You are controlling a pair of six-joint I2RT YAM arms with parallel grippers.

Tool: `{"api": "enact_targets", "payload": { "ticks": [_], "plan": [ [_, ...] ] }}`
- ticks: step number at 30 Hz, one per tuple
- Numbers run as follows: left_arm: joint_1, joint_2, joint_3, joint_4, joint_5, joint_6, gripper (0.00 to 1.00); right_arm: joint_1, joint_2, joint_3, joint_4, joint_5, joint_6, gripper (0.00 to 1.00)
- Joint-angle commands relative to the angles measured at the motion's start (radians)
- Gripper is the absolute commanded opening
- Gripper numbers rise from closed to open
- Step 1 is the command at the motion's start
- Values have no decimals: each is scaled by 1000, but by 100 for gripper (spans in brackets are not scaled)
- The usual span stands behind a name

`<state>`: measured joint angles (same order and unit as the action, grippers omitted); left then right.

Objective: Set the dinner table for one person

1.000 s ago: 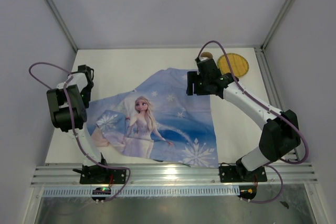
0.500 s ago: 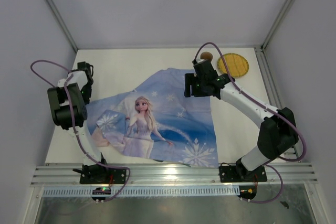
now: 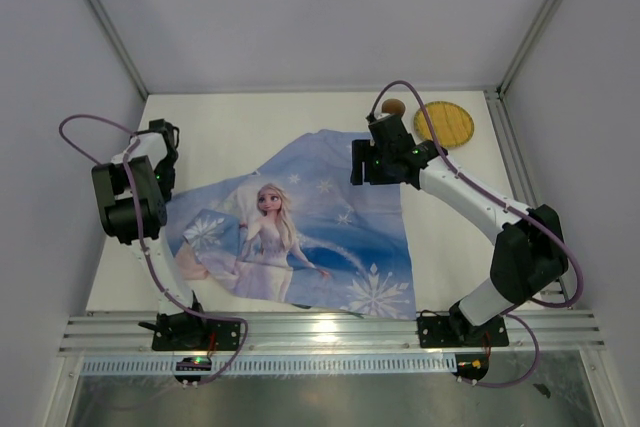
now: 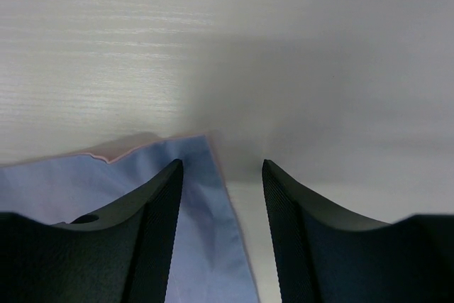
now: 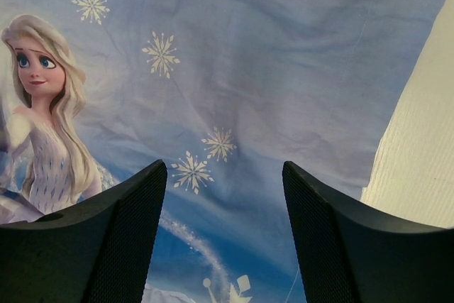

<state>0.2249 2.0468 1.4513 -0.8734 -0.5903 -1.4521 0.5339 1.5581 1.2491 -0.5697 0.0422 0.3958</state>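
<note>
Fingers (image 4: 152, 239) of the left gripper (image 4: 221, 168) stand spread over a corner of the blue cloth (image 4: 206, 246), those of the right gripper (image 5: 223, 168) spread empty above it; it looks limp and light, best pinched at that corner.

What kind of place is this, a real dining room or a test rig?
Likely a lab test cell: a white tabletop framed by aluminium rails, plain white walls around it, and a left arm and right arm bolted at its near edge.
</note>
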Motion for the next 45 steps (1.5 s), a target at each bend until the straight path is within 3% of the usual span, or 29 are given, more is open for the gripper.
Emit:
{"api": "enact_targets", "payload": {
  "ticks": [1,3,4,6,16,20,28,36,45],
  "plan": [
    [7,26,21,-67,-2,-21,49,5,5,26,24,15,8,71],
    [7,38,40,-76,-9,-14,35,6,8,23,22,19,11,71],
    [8,42,49,-103,-11,-17,15,6,8,21,22,19,11,71],
    [8,58,73,-124,-9,-17,0,5,7,18,18,25,9,71],
    [8,73,159,-119,15,48,0,5,0,-14,24,39,15,71],
    [7,110,320,-84,-15,203,0,5,8,-33,45,22,24,71],
    [7,274,682,-130,13,357,0,6,-10,-62,45,35,31,71],
    [7,386,872,-9,93,504,0,5,-55,-102,25,64,41,71],
    [8,400,948,86,75,602,0,5,-110,-169,31,67,74,71]
  ]
}}
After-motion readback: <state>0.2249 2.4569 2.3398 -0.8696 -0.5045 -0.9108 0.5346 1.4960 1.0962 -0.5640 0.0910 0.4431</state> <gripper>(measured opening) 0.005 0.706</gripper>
